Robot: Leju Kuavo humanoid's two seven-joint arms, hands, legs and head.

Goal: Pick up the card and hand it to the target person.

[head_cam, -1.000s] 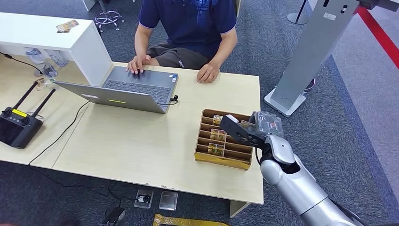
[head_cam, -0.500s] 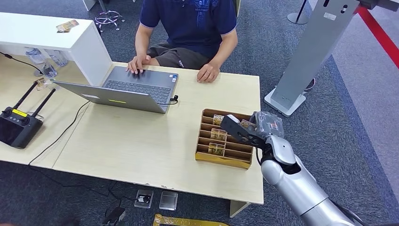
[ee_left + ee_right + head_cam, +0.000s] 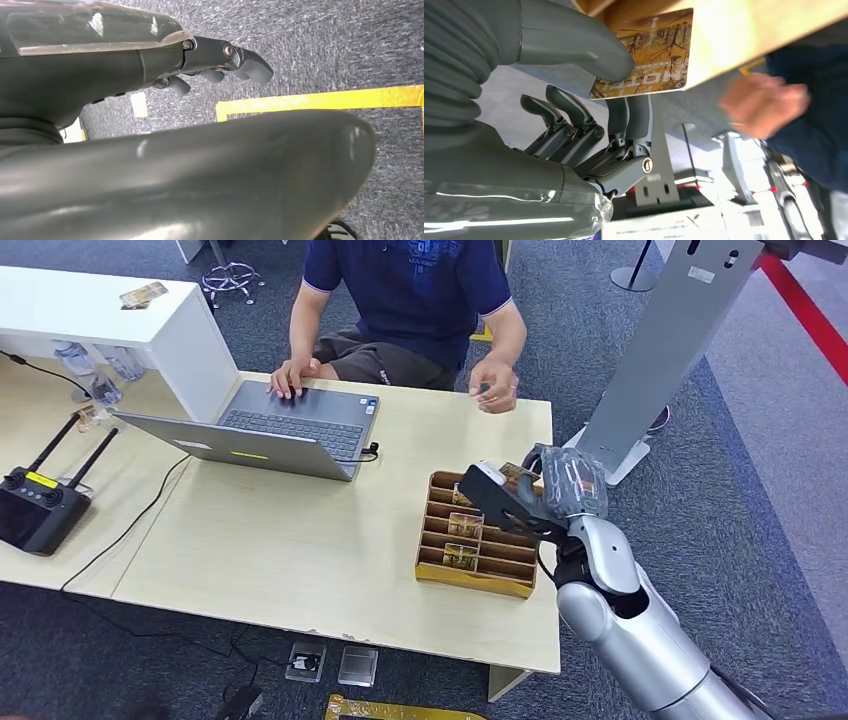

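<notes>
right robot hand (image 3: pixel 589 100) has the hotel card (image 3: pixel 646 55) pinched, up over the divided cardboard box (image 3: pixel 478 540)

thumb on one face, fingers behind, so the card sticks out free for the person (image 3: pixel 415 290) to grab; their hand (image 3: pixel 496 386) is lifted off the table (image 3: pixel 300 540). left robot hand (image 3: pixel 220 62) hangs over grey carpet, fingers curled on nothing. laptop (image 3: pixel 270 430) and a controller (image 3: pixel 40 505) also on the table, office-y room.
</notes>
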